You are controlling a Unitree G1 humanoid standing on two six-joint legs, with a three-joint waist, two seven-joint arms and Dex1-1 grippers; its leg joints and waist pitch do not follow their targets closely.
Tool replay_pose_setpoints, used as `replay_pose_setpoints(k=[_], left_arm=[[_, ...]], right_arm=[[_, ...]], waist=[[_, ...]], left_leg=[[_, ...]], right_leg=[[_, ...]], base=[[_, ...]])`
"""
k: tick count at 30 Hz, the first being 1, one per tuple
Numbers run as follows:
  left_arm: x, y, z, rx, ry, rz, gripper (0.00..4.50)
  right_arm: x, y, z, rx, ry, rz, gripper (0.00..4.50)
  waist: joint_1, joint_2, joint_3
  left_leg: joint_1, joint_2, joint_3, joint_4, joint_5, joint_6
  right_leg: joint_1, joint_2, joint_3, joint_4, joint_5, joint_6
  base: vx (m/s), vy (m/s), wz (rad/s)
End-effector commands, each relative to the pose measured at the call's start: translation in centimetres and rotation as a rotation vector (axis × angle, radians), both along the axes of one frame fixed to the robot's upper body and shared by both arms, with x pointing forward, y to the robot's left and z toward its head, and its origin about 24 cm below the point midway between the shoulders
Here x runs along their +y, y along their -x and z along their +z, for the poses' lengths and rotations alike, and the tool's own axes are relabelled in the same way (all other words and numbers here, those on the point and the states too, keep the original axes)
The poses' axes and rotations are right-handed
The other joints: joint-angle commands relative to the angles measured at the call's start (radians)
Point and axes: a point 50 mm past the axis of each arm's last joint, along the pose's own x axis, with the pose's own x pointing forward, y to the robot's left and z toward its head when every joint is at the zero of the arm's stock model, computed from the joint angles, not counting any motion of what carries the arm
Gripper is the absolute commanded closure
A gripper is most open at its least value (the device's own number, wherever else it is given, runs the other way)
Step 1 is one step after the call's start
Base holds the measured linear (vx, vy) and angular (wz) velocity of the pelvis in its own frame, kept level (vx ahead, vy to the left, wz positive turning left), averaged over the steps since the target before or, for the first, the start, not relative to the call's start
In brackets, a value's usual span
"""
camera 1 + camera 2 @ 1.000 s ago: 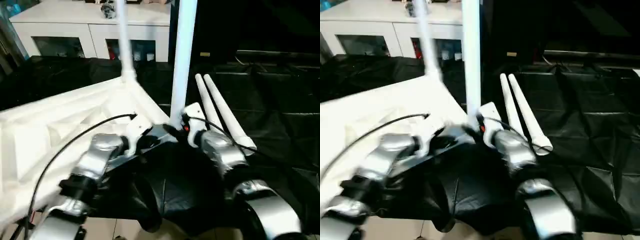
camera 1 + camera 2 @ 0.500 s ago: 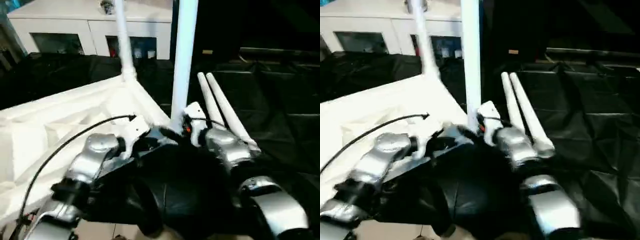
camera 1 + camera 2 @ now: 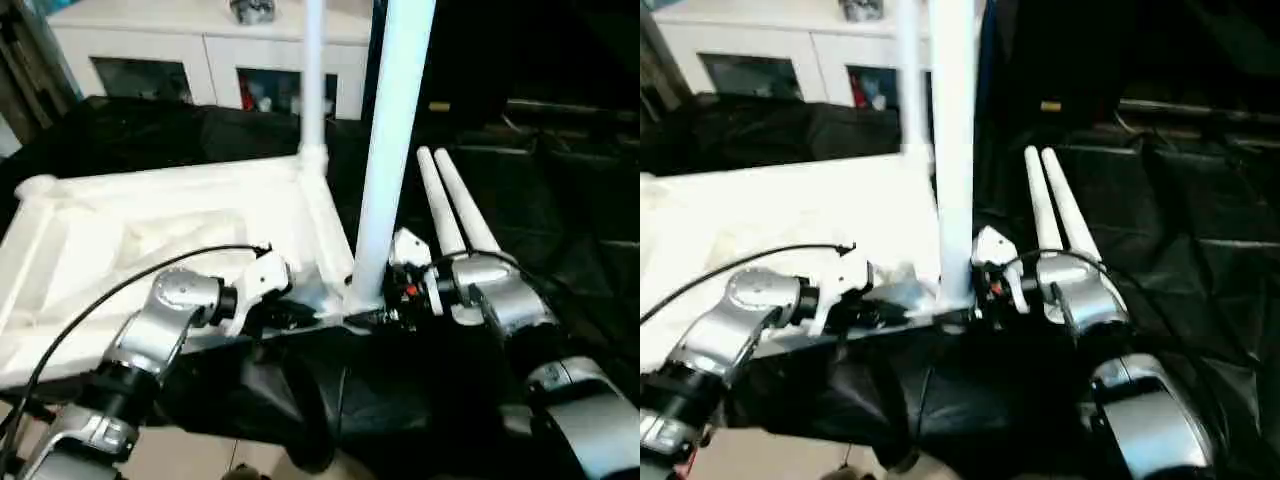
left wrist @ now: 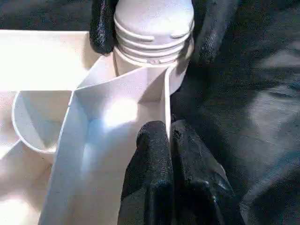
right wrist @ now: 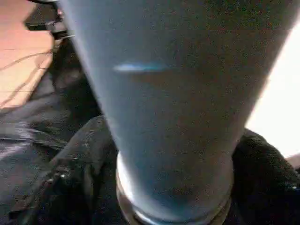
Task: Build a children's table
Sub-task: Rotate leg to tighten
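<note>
Tabletop of white ribbed plastic (image 3: 170, 235) is lain underside up on the black sheet (image 3: 560, 220), and its near rim wall is pinched between the closed fingers of the left pincer (image 4: 168, 140). Just beyond that pincer, at the corner socket (image 4: 154, 65), the long white tubular leg (image 3: 392, 150) is held upright, clasped near its threaded base by the black fingers (image 4: 102, 23) of the right pincer (image 3: 385, 300). Compared with a second ago, the leg is seen leaning slightly more to the right and lower over the socket, though much of that shift is owed to the moved camera. Seating is judged to be under way. A second white leg (image 3: 313, 80) is already stood in the far corner. Two spare white legs (image 3: 450, 205) are left beyond the right pincer.
</note>
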Motion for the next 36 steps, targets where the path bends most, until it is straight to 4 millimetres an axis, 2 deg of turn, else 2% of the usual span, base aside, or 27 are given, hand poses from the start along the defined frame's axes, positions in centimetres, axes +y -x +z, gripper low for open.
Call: replay_pose_setpoints(k=[1, 3, 8, 10, 12, 13, 15, 17, 19, 20, 21, 25, 26, 27, 30, 32, 33, 34, 35, 36], left_arm=[[-1.4, 0.1, 1.4, -0.054, 0.055, -0.078, 4.50], [-1.3, 0.0, 1.4, -0.062, 0.056, -0.063, 4.50], [-1.4, 0.0, 1.3, -0.069, 0.072, -0.038, 4.50], [-1.6, -0.4, 1.2, -0.089, 0.093, 0.026, 4.50], [-1.8, -0.7, 1.2, -0.095, 0.104, 0.066, 4.50], [-2.0, -1.2, 1.2, -0.115, 0.108, 0.124, 4.50], [-2.3, -1.8, 1.3, -0.134, 0.120, 0.183, 4.50], [-3.0, -3.0, 1.3, -0.163, 0.129, 0.293, 4.50], [-3.2, -3.2, 1.2, -0.165, 0.123, 0.319, 4.50], [-3.6, -3.8, 1.0, -0.169, 0.111, 0.377, 4.50], [-3.8, -4.2, 1.0, -0.175, 0.105, 0.412, 4.50], [-5.1, -4.8, 1.1, -0.196, 0.116, 0.462, 4.50], [-5.2, -4.8, 1.1, -0.202, 0.111, 0.455, 4.50], [-5.4, -4.8, 0.9, -0.216, 0.097, 0.437, 4.50], [-5.5, -4.7, 0.8, -0.218, 0.097, 0.420, 4.50], [-5.5, -4.6, 0.7, -0.224, 0.093, 0.408, 4.50], [-5.4, -4.6, 0.7, -0.235, 0.090, 0.395, 4.50], [-5.4, -4.6, 0.7, -0.249, 0.090, 0.384, 4.50], [-5.3, -4.5, 0.9, -0.275, 0.099, 0.383, 4.50], [-5.3, -4.5, 0.9, -0.275, 0.099, 0.383, 4.50]], right_arm=[[0.8, 0.5, -0.3, 0.023, 0.014, 0.064, 1.25], [1.0, 0.6, -0.6, 0.026, 0.008, 0.049, 1.53], [1.6, 0.9, -0.9, 0.045, -0.006, 0.038, 1.75], [2.3, 0.9, -1.4, 0.047, -0.016, -0.021, 1.76], [2.7, 0.8, -1.8, 0.043, -0.017, -0.075, 1.77], [3.2, 0.2, -2.2, 0.015, -0.003, -0.174, 1.77], [3.7, -0.4, -2.6, -0.005, 0.007, -0.285, 1.78], [4.8, -1.5, -3.1, -0.011, 0.009, -0.512, 1.78], [5.2, -1.8, -3.1, -0.007, 0.003, -0.565, 1.78], [5.9, -2.2, -3.0, 0.004, -0.009, -0.651, 1.78], [6.3, -2.4, -3.0, 0.009, -0.012, -0.694, 1.78], [7.7, -2.5, -2.7, 0.005, -0.042, -0.726, 1.78], [7.8, -2.5, -2.6, 0.001, -0.049, -0.736, 1.22], [8.1, -2.5, -2.6, 0.013, -0.066, -0.754, 1.08], [8.1, -2.6, -2.6, 0.007, -0.074, -0.764, 0.88], [7.9, -2.8, -2.4, -0.023, -0.071, -0.777, 0.72], [7.3, -3.2, -2.0, -0.061, -0.072, -0.800, 0.72], [6.6, -3.5, -1.6, -0.091, -0.079, -0.826, 0.72], [4.3, -4.3, -0.4, -0.133, -0.123, -0.884, 0.72], [4.3, -4.3, -0.4, -0.133, -0.123, -0.884, 0.72]], waist=[[-0.003, -0.004, -0.068], [-0.003, -0.003, -0.068], [-0.003, -0.006, -0.069], [-0.003, -0.004, -0.068], [-0.007, -0.006, -0.063], [-0.009, -0.014, -0.063], [-0.022, -0.011, -0.059], [-0.035, -0.007, -0.057], [-0.040, -0.008, -0.057], [-0.040, 0.000, -0.057], [-0.043, -0.004, -0.057], [-0.041, -0.004, -0.061], [-0.039, -0.002, -0.061], [-0.039, 0.002, -0.064], [-0.035, 0.002, -0.065], [-0.034, 0.001, -0.066], [-0.033, -0.006, -0.066], [-0.031, -0.004, -0.067], [-0.030, -0.011, -0.069], [-0.025, -0.008, -0.069]], left_leg=[[0.012, 0.026, 0.002, -0.068, -0.221, 0.061], [0.012, 0.025, 0.002, -0.069, -0.218, 0.058], [0.010, 0.025, 0.001, -0.068, -0.203, 0.059], [0.010, 0.025, 0.002, -0.068, -0.200, 0.058], [0.014, 0.022, 0.000, -0.073, -0.244, 0.038], [0.013, 0.022, 0.000, -0.074, -0.248, 0.034], [0.015, 0.019, -0.005, -0.076, -0.277, 0.013], [0.022, 0.013, -0.006, -0.076, -0.304, -0.006], [0.021, 0.012, -0.010, -0.076, -0.326, -0.007], [0.024, 0.013, -0.009, -0.075, -0.341, -0.003], [0.024, 0.011, -0.009, -0.076, -0.344, -0.002], [0.024, 0.014, -0.008, -0.075, -0.330, 0.001], [0.019, 0.014, -0.008, -0.077, -0.323, 0.007], [0.016, 0.015, -0.008, -0.077, -0.314, 0.011], [0.017, 0.014, -0.005, -0.076, -0.302, 0.014], [0.014, 0.015, -0.005, -0.077, -0.288, 0.017], [0.013, 0.016, -0.003, -0.076, -0.280, 0.021], [0.013, 0.016, -0.004, -0.076, -0.275, 0.022], [0.012, 0.016, -0.002, -0.074, -0.255, 0.027], [0.014, 0.017, -0.002, -0.075, -0.248, 0.030]], right_leg=[[0.055, -0.058, 0.042, -0.072, -0.244, -0.231], [0.055, -0.057, 0.042, -0.072, -0.248, -0.229], [0.056, -0.057, 0.041, -0.071, -0.240, -0.224], [0.055, -0.057, 0.042, -0.070, -0.234, -0.225], [0.054, -0.058, 0.041, -0.080, -0.322, -0.201], [0.053, -0.060, 0.042, -0.082, -0.341, -0.193], [0.050, -0.062, 0.040, -0.090, -0.427, -0.165], [0.044, -0.060, 0.039, -0.098, -0.476, -0.150], [0.045, -0.062, 0.035, -0.104, -0.519, -0.130], [0.039, -0.062, 0.036, -0.110, -0.533, -0.119], [0.039, -0.060, 0.036, -0.110, -0.533, -0.117], [0.039, -0.060, 0.037, -0.106, -0.471, -0.133], [0.042, -0.060, 0.038, -0.102, -0.444, -0.142], [0.044, -0.060, 0.040, -0.100, -0.413, -0.149], [0.044, -0.060, 0.041, -0.096, -0.371, -0.167], [0.049, -0.059, 0.041, -0.090, -0.338, -0.178], [0.049, -0.060, 0.041, -0.090, -0.325, -0.182], [0.050, -0.061, 0.042, -0.088, -0.321, -0.184], [0.051, -0.061, 0.042, -0.086, -0.305, -0.185], [0.052, -0.060, 0.042, -0.087, -0.296, -0.182]], base=[[0.000, 0.000, 0.00], [0.000, 0.000, 0.00], [0.000, 0.000, 0.00], [0.000, 0.000, 0.00], [0.000, 0.000, 0.00], [0.000, 0.000, 0.00], [0.000, 0.000, 0.00], [0.000, 0.000, 0.00], [0.000, 0.000, 0.00], [0.000, 0.000, 0.00], [0.000, 0.000, 0.00], [0.000, 0.000, 0.00], [0.000, 0.000, 0.00], [0.000, 0.000, 0.00], [0.000, 0.000, 0.00], [0.000, 0.000, 0.00], [0.000, 0.000, 0.00], [0.000, 0.000, 0.00], [0.000, 0.000, 0.00], [0.000, 0.000, 0.00]])
